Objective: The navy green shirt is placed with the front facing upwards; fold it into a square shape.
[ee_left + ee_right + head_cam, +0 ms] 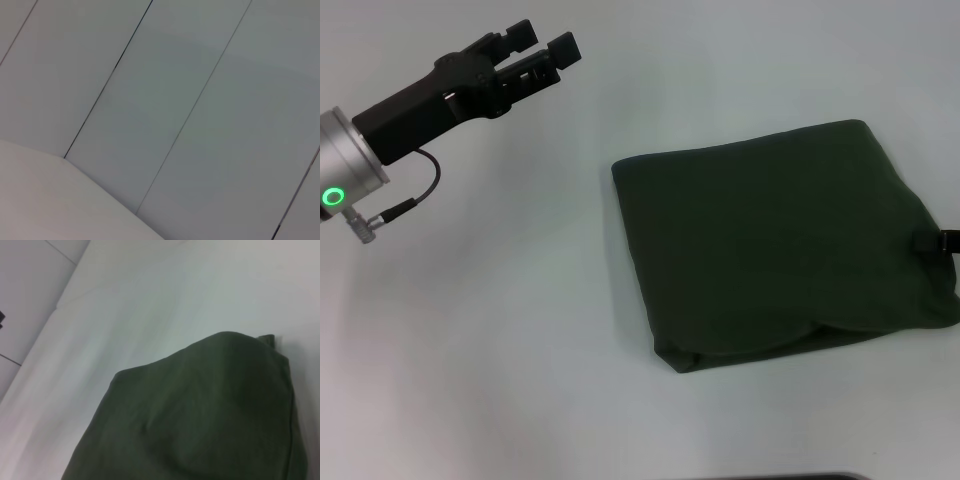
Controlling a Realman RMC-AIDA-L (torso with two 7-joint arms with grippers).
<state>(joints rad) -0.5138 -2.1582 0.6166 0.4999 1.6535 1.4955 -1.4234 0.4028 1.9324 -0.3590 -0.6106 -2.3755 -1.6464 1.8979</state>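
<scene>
The navy green shirt (785,245) lies folded in a rough square on the white table, right of centre, plain green side up; its letters and neck label are hidden. It also fills the lower part of the right wrist view (200,415). My left gripper (542,42) is raised at the upper left, well away from the shirt, open and empty. A black tip of my right gripper (938,243) shows at the shirt's right edge, at the frame's border.
The white table (480,330) stretches bare to the left of and in front of the shirt. The left wrist view shows only pale wall panels (190,100) and a table corner (45,200).
</scene>
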